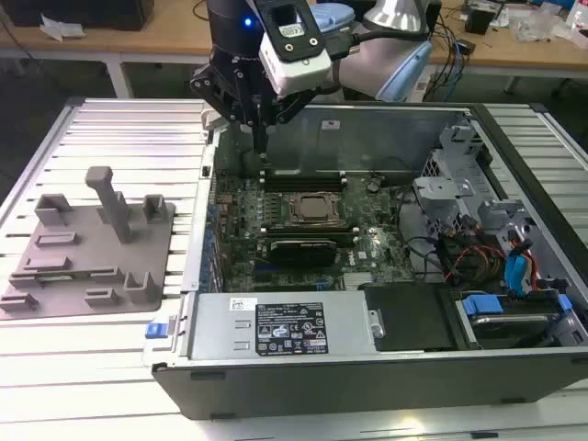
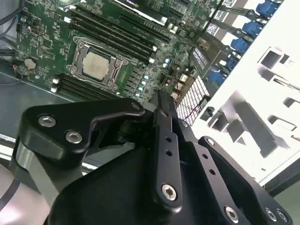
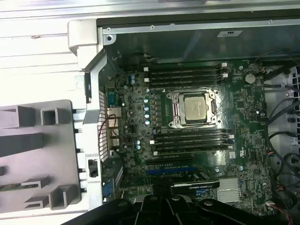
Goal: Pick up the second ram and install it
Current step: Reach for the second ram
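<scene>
Fingers (image 2: 164, 123) clenched together, nothing visible between them, hovering above corner of PC case (image 1: 395, 138). DIMM slots (image 3: 185, 75) flanking CPU socket (image 3: 194, 108) lie below, ahead of fingers. 2nd ram: whereabouts cannot tell. Step likely pick-up or post-insertion; seating calls for 1 slot aligned, straight press.

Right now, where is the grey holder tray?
The grey holder tray lies on the slatted table at the exterior view's left, beside the open computer case.

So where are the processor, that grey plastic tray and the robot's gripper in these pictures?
processor (image 3: 196, 108), first wrist view: the centre of its metal lid.
grey plastic tray (image 1: 87, 255), exterior view: a bare patch of its flat base.
gripper (image 1: 261, 147), exterior view: its lower tip.
</scene>
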`<state>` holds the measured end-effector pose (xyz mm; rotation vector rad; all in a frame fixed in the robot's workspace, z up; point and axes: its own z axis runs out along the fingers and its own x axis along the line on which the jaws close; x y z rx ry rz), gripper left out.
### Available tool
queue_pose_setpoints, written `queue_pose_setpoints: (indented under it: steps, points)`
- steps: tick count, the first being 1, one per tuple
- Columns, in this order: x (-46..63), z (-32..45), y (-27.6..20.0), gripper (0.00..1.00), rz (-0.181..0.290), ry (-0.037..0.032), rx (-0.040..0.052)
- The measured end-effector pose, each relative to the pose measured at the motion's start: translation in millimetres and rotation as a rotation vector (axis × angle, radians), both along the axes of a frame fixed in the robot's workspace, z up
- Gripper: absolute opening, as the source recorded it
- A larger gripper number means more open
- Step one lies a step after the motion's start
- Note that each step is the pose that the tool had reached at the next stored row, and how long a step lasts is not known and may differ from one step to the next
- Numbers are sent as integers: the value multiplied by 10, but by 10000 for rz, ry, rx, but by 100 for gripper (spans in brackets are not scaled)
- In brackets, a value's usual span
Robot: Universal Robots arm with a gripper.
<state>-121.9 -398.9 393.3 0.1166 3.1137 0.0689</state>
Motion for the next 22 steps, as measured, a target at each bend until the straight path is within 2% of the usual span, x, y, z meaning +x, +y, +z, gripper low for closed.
queue_pose_setpoints:
  steps: [8, 17, 22]
  points:
    - [-24, -1, 0, 8, -1, 0, -1]
    - [-204, -10, 0, 8, -1, 0, 0]
    - [-257, -11, 0, 8, 0, 0, 0]
